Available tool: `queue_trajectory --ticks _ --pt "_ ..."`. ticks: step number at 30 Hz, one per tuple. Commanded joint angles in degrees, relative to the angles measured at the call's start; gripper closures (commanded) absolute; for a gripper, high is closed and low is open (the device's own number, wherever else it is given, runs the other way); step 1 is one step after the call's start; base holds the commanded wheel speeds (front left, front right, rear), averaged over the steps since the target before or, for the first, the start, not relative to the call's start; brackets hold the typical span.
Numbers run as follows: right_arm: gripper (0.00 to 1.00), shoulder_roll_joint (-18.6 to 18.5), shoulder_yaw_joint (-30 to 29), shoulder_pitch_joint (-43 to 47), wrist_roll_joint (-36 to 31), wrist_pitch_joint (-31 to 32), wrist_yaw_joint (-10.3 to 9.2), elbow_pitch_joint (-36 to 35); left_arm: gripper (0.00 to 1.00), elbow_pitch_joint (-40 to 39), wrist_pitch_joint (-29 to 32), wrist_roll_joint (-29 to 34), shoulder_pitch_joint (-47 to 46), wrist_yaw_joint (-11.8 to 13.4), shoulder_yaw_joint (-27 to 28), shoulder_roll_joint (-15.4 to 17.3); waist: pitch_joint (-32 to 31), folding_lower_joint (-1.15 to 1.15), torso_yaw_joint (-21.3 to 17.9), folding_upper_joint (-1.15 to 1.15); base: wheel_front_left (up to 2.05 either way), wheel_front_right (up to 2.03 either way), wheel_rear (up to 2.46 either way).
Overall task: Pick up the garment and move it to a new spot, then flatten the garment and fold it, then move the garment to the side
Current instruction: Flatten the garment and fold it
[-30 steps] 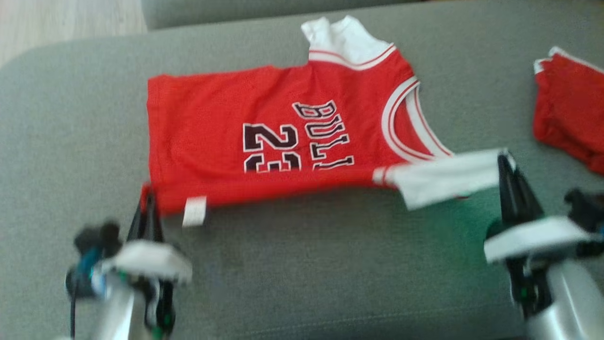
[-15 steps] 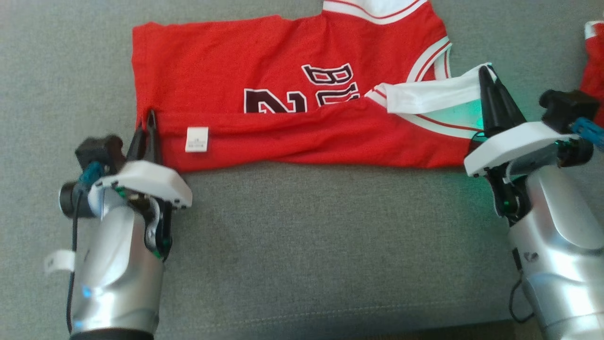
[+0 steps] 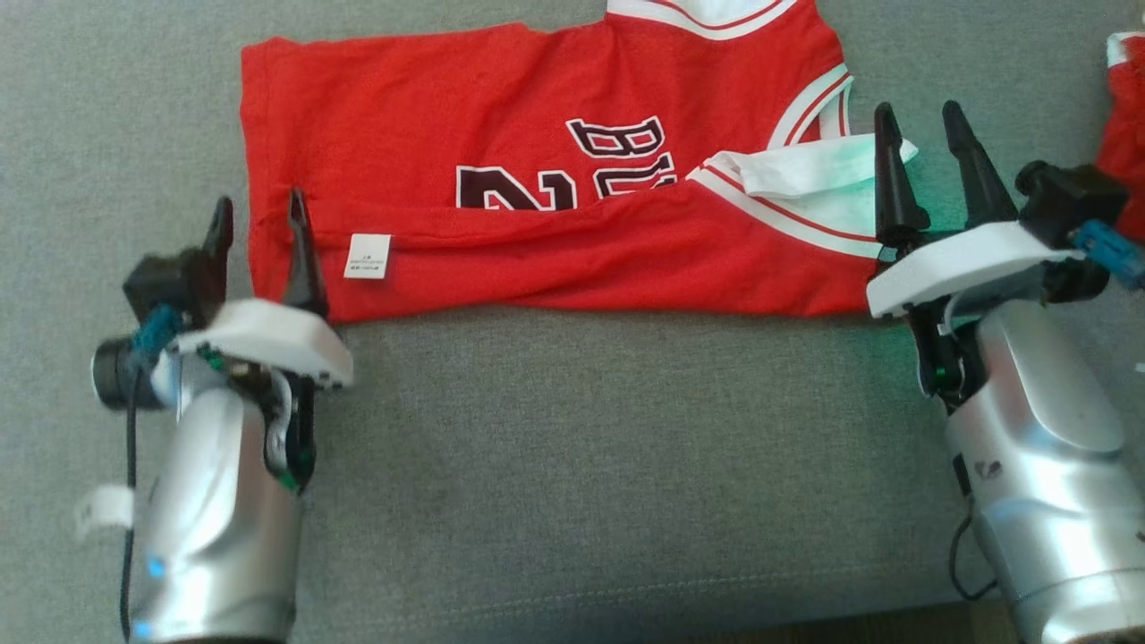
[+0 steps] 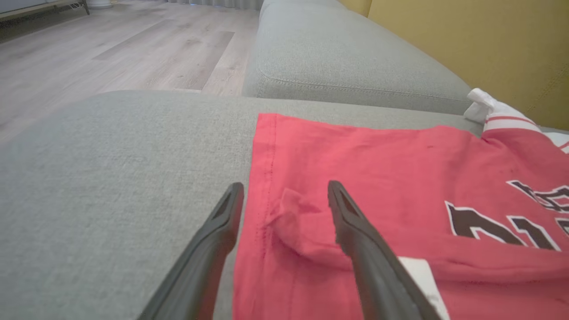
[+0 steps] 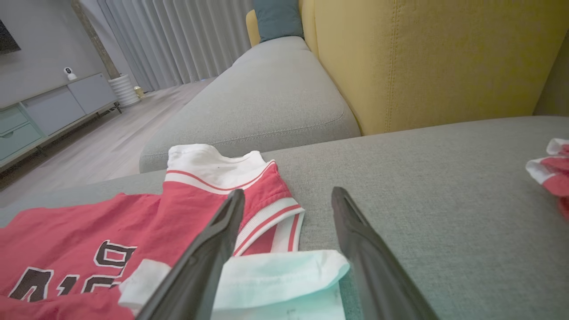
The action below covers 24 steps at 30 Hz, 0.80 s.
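The red jersey point(image 3: 465, 125) lies spread on the grey sofa cushion point(image 3: 572, 447), its near long edge folded over the black lettering point(image 3: 617, 148), with a small white tag point(image 3: 368, 256) showing. My left gripper point(image 3: 257, 210) stands open astride the jersey's lower left corner point(image 4: 289, 213). At the other end my right gripper point(image 3: 921, 121) is open over the white sleeve point(image 3: 805, 170), which lies loose on the fold point(image 5: 275, 280). The far white sleeve point(image 5: 209, 162) rests at the back edge.
Another red and white cloth point(image 3: 1123, 116) lies at the right edge of the cushion point(image 5: 549, 171). A second grey cushion point(image 5: 266, 102) and a yellow backrest point(image 5: 422, 58) stand behind. Wooden floor point(image 4: 111, 49) lies beyond the cushion's left end.
Both grippers have opened and let go of the jersey's folded edge; the white sleeve has dropped onto the fold. Earlier the head camera tilted down while the near edge was carried over the lettering.
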Motion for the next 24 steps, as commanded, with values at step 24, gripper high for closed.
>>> queue_trajectory --ticks 24 --pt "0.00 3.05 -4.62 17.42 -3.07 -0.26 0.20 -3.76 0.00 -7.71 -0.29 -4.25 12.32 3.47 -5.14 1.10 -2.89 0.00 0.35 0.00 0.00 0.00 0.00"
